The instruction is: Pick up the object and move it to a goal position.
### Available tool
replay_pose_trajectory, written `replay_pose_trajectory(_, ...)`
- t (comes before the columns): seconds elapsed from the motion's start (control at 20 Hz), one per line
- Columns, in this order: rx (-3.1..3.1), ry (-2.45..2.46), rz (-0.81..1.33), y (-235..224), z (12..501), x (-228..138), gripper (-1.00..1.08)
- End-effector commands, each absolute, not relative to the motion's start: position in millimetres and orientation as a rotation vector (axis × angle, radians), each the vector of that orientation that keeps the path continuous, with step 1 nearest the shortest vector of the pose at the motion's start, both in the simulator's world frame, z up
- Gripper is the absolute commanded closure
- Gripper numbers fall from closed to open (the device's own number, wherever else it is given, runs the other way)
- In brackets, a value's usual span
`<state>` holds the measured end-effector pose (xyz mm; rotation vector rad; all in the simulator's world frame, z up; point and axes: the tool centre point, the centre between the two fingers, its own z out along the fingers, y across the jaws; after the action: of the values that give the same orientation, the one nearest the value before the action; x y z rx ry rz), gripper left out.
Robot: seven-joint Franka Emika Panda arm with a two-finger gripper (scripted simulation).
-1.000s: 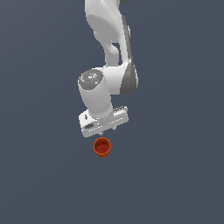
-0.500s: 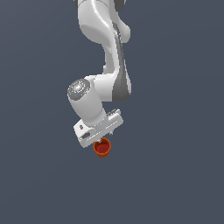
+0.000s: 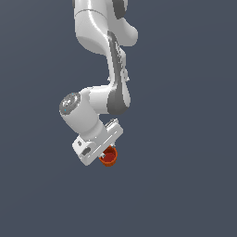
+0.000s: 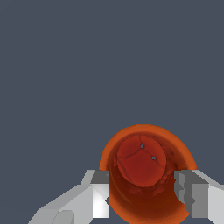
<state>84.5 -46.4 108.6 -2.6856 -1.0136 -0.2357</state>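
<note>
Pincer (image 4: 142,194) wide, 2 fingers (image 4: 99,192) over cup's rim, not visibly clamped. We set fingers astride cup's wall, close evenly, then lift straight off counter (image 4: 87,65).

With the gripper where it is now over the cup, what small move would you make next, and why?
Probably keep the gripper open and shift it further toward the orange-red cup's left side. In the wrist view the fingers are over opposite parts of the cup's rim, not astride its wall, so squeezing now would not secure it before lifting.
</note>
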Motion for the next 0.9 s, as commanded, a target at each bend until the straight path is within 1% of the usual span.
replay_pose_trajectory(0.0, -2.646, -1.067, -0.269, -51, 105, 89, -0.2)
replay_pose_trajectory(0.85, -2.449, -1.31, -0.468, -80, 92, 112, -0.2)
